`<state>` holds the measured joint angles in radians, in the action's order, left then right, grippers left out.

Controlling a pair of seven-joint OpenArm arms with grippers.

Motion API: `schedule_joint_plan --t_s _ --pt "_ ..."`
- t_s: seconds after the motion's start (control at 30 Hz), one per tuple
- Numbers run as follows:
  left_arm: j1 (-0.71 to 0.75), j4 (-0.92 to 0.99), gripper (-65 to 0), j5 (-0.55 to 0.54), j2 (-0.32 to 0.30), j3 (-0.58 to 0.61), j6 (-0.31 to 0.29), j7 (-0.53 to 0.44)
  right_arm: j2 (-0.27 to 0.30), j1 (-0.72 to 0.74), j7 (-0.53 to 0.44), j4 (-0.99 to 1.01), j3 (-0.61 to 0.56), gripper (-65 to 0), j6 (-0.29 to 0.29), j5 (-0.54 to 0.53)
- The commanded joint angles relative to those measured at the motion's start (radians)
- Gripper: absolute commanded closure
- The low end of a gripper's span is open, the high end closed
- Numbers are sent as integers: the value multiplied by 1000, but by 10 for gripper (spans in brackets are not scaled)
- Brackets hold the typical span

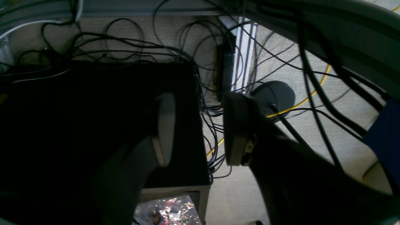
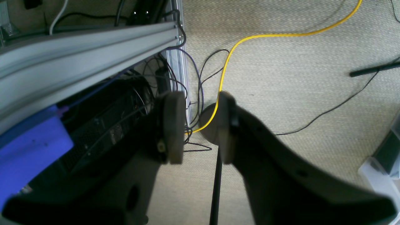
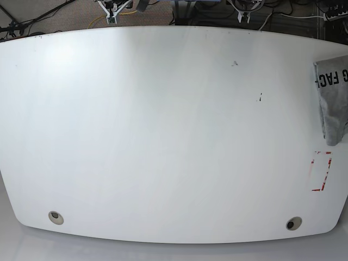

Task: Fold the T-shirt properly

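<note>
Between our left gripper (image 1: pixel 200 129) pads we've got nothing but air: the two fingers (image 1: pixel 165 128) stand apart with a clear gap, and through that gap we see a mess of black cables (image 1: pixel 206 125) running down past a black box (image 1: pixel 103 125). Same deal on our right gripper (image 2: pixel 198 128), pads apart, nothing pinched, with a yellow cable (image 2: pixel 225 78) snaking across the carpet (image 2: pixel 297 78) right through the gap. Further out on that side there's a grey metal rail (image 2: pixel 84 53) and a purple block (image 2: pixel 31 150) off to the left of the picture. Both wrist cameras are pointed at the floor, so neither arm is over the work surface, and in the base view we can just see both grippers at the top edge. Out there the white table (image 3: pixel 163 136) takes up nearly everything, and the T-shirt (image 3: pixel 333 98) sits bunched at its far right edge, black lettering face up, partly cut off by the frame, just above a red-marked rectangle (image 3: pixel 321 171).
</note>
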<state>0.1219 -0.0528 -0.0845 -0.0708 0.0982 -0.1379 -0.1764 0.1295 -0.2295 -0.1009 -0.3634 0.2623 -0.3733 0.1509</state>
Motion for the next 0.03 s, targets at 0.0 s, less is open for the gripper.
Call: schedule_joint_plan --t_s 0.0 --pt "3 0 -225 -4 -2 1 1 -13 6 -6 -7 -1 1 -173 -5 -4"
